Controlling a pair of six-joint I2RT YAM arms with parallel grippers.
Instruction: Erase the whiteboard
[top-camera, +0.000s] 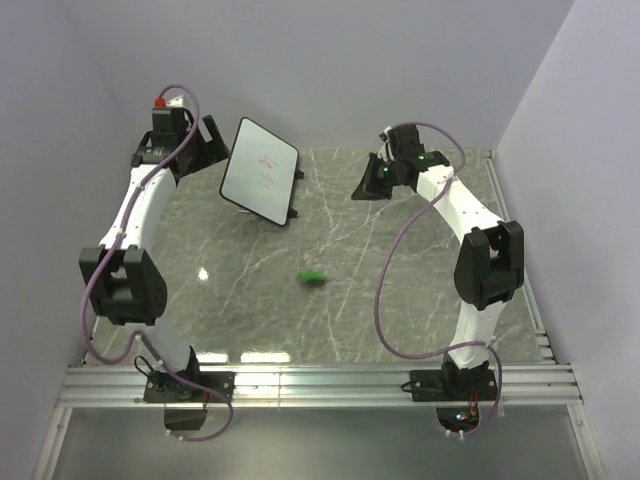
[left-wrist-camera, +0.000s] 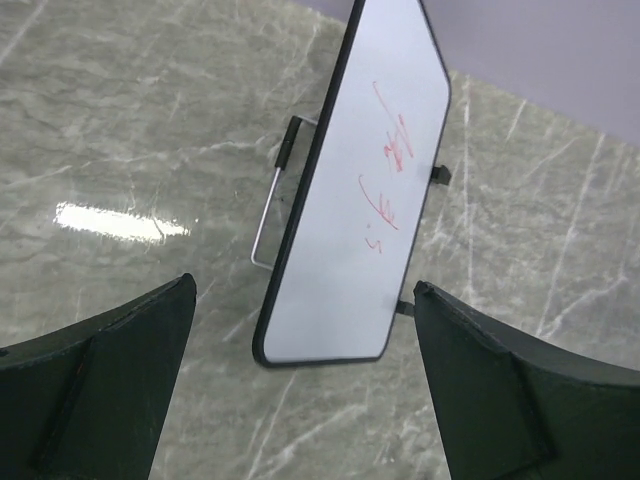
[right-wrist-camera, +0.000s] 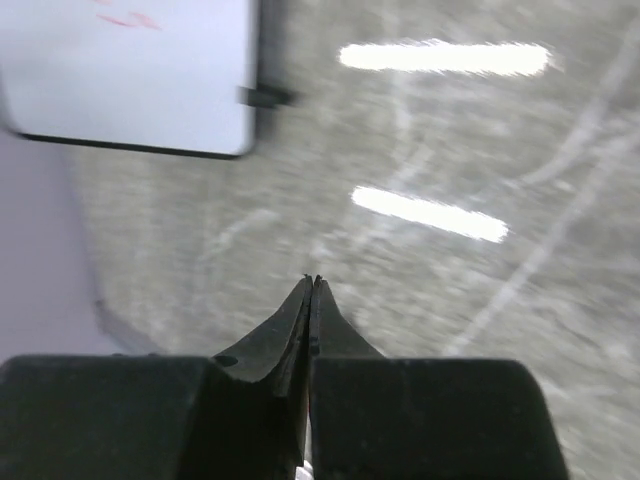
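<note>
Left gripper (left-wrist-camera: 305, 290) spread wide, nothing in it. Right gripper (right-wrist-camera: 312, 285) pressed together, tips meeting, also empty.

Whiteboard (left-wrist-camera: 355, 190) stands just ahead of the left gripper, seen btwn its fingers in the wrist view and not touching them. It's tilted back on a wire stand, w/ red scribbles (left-wrist-camera: 385, 180) on the face. From the right gripper it's well apart, ahead and to the left.

Handling, judged: prob. light, thin and stiff, w/ a slick face. Leaning on a thin stand, it would likely skid or tip under a wipe. Best hold looks like the black frame edge, a finger either side, clear of the marks.

Eraser (top-camera: 311, 277), small and green, is dropping toward the table (top-camera: 400, 260), well apart from both grippers, back toward the arm bases.

Containers: none in view.
</note>
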